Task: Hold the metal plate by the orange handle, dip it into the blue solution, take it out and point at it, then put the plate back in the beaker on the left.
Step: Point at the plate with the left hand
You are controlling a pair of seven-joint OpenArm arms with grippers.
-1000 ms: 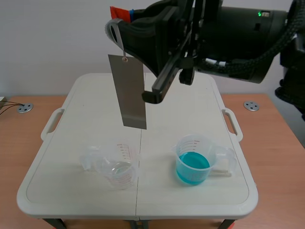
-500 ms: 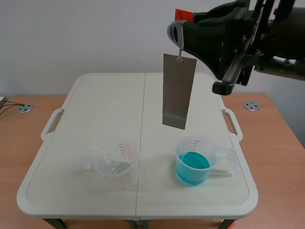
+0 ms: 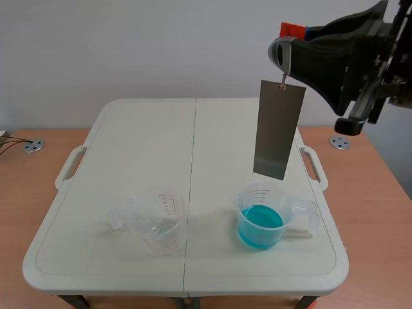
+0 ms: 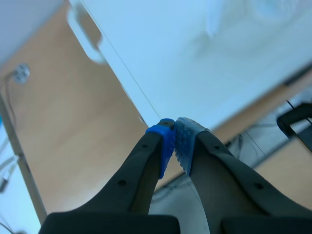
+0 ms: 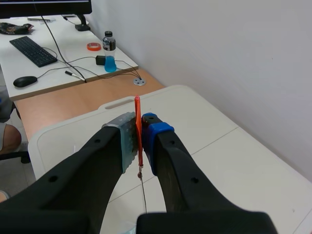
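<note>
Your right gripper [image 5: 140,127] pinches the thin orange handle [image 5: 137,109]; the flat grey metal plate [image 3: 279,129] hangs seemingly over the clear blue-filled beaker [image 3: 261,217]. Your left gripper [image 4: 174,134] is closed, empty.

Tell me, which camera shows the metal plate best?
The scene view: the whole metal plate hangs from its orange handle above the beaker of blue solution. The right wrist view shows the handle edge-on between the right arm's jaws, and the plate below only as a thin line. The left wrist view shows none of it.
</note>
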